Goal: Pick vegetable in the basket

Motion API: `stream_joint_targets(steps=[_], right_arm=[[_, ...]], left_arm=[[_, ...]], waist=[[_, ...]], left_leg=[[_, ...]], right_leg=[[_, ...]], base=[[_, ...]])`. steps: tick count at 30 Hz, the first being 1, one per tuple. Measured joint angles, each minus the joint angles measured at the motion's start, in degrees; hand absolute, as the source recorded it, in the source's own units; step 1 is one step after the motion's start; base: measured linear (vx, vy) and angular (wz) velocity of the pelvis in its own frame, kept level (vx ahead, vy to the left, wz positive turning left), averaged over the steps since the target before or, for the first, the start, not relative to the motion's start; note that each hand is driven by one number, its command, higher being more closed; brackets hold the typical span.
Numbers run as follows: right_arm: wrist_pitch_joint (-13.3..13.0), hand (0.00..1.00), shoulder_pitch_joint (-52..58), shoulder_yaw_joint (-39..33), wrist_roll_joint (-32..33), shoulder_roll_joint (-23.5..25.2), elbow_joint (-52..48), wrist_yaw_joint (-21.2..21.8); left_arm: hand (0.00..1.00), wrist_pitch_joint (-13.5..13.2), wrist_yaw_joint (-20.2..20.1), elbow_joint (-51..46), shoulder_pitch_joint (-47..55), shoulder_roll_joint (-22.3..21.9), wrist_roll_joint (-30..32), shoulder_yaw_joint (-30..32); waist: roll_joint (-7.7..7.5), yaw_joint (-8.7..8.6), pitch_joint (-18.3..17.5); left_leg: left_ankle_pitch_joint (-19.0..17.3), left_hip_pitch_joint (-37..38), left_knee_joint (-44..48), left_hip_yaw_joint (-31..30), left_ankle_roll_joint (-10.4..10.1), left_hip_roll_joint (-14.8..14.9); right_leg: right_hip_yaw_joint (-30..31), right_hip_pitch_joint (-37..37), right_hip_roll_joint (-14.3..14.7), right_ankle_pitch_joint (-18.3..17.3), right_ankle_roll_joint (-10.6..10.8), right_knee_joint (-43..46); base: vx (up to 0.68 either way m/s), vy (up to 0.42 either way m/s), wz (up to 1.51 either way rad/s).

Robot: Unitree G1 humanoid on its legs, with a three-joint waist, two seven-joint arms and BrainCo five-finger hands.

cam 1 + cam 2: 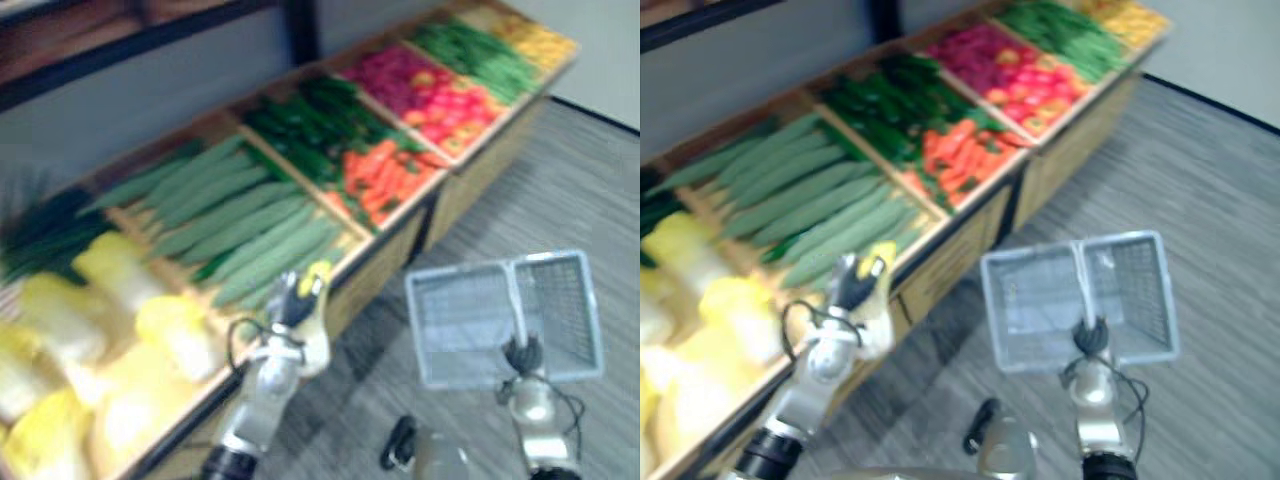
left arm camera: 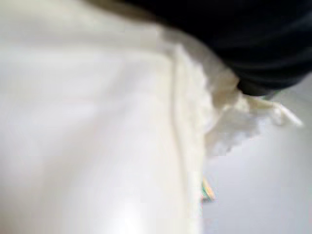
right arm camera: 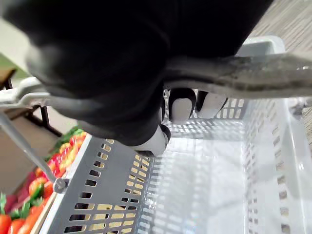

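My left hand (image 1: 290, 300) is curled round a pale napa cabbage (image 1: 317, 342) with a yellow leafy tip, just off the front edge of the wooden vegetable stand (image 1: 385, 255). In the left wrist view the white cabbage (image 2: 97, 122) lies close against the hand's dark cover (image 2: 253, 39). My right hand (image 1: 522, 355) grips the handle (image 3: 253, 73) of a grey plastic basket (image 1: 455, 330), which hangs above the floor to the right of the stand. The basket's inside (image 3: 204, 185) holds nothing. The cabbage is left of the basket and apart from it.
The stand runs from the near left to the far right. Its compartments hold napa cabbages (image 1: 110, 270), long cucumbers (image 1: 240, 220), dark green vegetables (image 1: 310, 120), carrots (image 1: 385, 170), red produce (image 1: 430, 90), green beans (image 1: 475, 50) and yellow produce (image 1: 540, 40). Grey floor (image 1: 580, 190) lies to the right.
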Motion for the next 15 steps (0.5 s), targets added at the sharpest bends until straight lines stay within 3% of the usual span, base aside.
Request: stream_joint_targets(steps=[1,2,3,4,7,9,10,12,13,15], right_arm=[[-0.13,1.0,0.64,2.4,0.0,0.22,-1.61,0.39],[-0.34,1.0,0.79,3.7,0.0,0.23,-2.27,0.68],[-0.37,1.0,1.13,7.12,-0.02,0.56,-3.86,1.03],[-0.33,1.0,1.69,9.84,-0.03,0.52,-4.44,1.95],[-0.3,1.0,4.64,15.17,0.03,1.38,-5.72,3.71],[-0.3,1.0,5.66,17.06,0.06,2.17,-6.16,4.2],[-0.32,1.0,5.63,18.57,0.21,2.1,-6.16,4.55],[-0.39,1.0,5.54,20.65,0.25,2.1,-6.44,4.66],[-0.4,1.0,5.41,22.35,0.24,2.11,-7.15,5.18],[-0.41,1.0,5.42,23.44,0.21,2.1,-7.71,5.7]], left_arm=[[1.0,-0.48,-1.42,2.54,1.04,-1.05,-0.94,-1.87],[1.0,-0.54,-1.88,3.32,1.88,-1.4,-1.05,-2.71],[1.0,-0.83,-2.5,4.94,3.79,-2.42,-1.09,-3.98],[1.0,-0.88,-3.32,6.73,5.46,-3.56,-2.51,-5.07],[1.0,-0.86,-3.82,9.96,8.95,-5.17,-3.29,-8.59],[1.0,-0.92,-3.89,10.42,9.18,-5.32,-3.29,-10.73],[1.0,-1.04,-3.85,10.35,9.11,-5.68,-3.29,-11.05],[1.0,-1.13,-3.8,10.36,8.94,-6.02,-3.29,-11.29],[1.0,-1.18,-3.74,10.36,8.4,-6.41,-3.28,-12.03],[1.0,-1.27,-3.73,10.37,8.25,-6.47,-3.27,-12.73]], waist=[[0.65,0.01,-0.34],[0.98,0.02,-0.51],[1.64,0.17,-0.7],[1.63,0.44,-0.7],[1.76,1.93,-0.57],[1.6,2.47,-0.47],[1.37,3.49,-0.28],[1.49,3.68,-0.22],[2.26,3.68,-0.24],[2.99,4.27,-0.58]], left_leg=[[1.0,-1.89,10.01,-3.43,4.91,4.67],[2.54,-3.31,14.57,-6.54,7.76,6.45],[0.3,-7.6,21.68,-16.39,7.96,6.29],[-3.33,-12.12,24.7,-28.24,5.21,1.25],[-9.72,-19.07,24.02,-39.63,4.86,-6.92],[-10.66,-21.72,17.91,-44.19,4.01,-10.81],[-10.59,-22.79,11.64,-46.9,3.95,-13.47],[-9.12,-24.37,3.89,-49.75,2.95,-15.97],[-5.83,-25.34,-3.39,-51.19,2.29,-17.02],[-0.77,-24.65,-6.46,-50.77,1.78,-16.99]], right_leg=[[3.21,0.0,2.99,-0.28,-0.19,-0.9],[5.14,0.01,4.72,-0.37,-0.39,-1.62],[9.11,0.07,7.49,-0.29,-0.74,-2.82],[13.19,0.29,9.32,0.08,-1.73,-3.72],[21.28,2.45,12.68,0.14,-2.9,-4.99],[25.3,4.25,13.34,0.32,-3.22,-5.84],[28.64,4.89,13.55,0.3,-3.18,-6.12],[31.12,5.86,13.62,0.29,-3.15,-7.46],[33.55,6.56,14.07,-0.08,-2.51,-8.12],[36.43,6.75,14.79,-0.73,-1.44,-8.13]], base=[[0.13,-0.184,-1.45],[0.14,-0.164,-1.81],[0.16,-0.106,-1.87],[0.17,-0.07,-1.89],[0.23,0.023,-1.78],[0.26,0.079,-1.24],[0.23,0.12,-1.3],[0.24,0.175,-1.02],[0.27,0.211,-0.94],[0.23,0.191,-0.91]])
